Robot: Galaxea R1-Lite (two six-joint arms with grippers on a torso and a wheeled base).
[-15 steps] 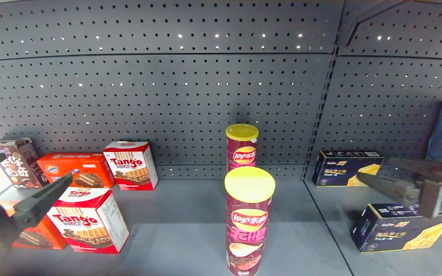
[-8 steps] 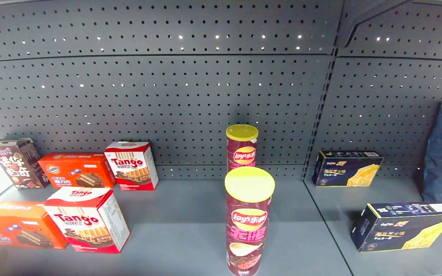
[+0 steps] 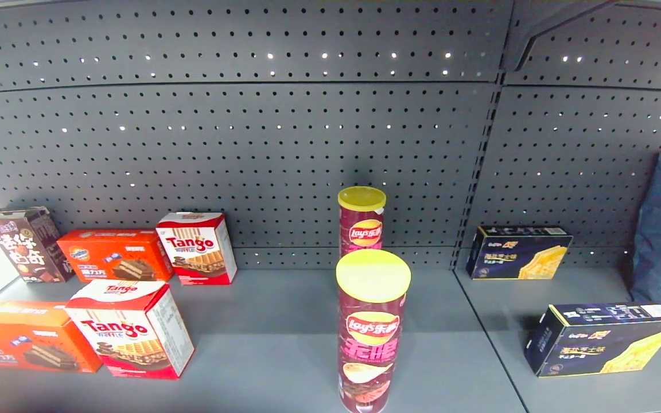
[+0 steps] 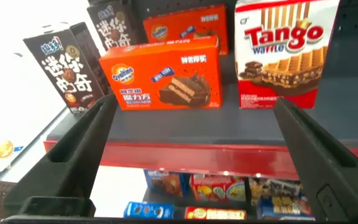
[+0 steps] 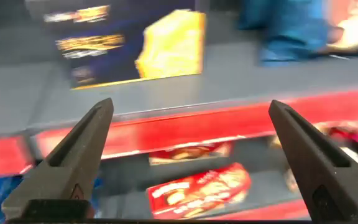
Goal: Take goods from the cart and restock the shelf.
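The left gripper (image 4: pixel 192 106) is spread wide with nothing between its fingers. It hangs just in front of the shelf's (image 3: pixel 273 321) red front lip, facing the orange cake box (image 4: pixel 160 74) and the wafer box (image 4: pixel 284 53). The right gripper (image 5: pixel 191 104) is just as wide open and equally empty, level with the lip below the navy-and-yellow box (image 5: pixel 135 46), with a blue bag (image 5: pixel 284 28) beside it.

A second ago both grippers reached over the shelf in the head view. Half a second ago they had left that view, and they are pulled back to the shelf edge now. The boxes and the two crisp tubes (image 3: pixel 372 327) stand exactly as they did.

I judge that a placement is finished and the next item must come from the cart. The packets on the lower tier (image 5: pixel 197 186) look like snacks, though I cannot be sure.
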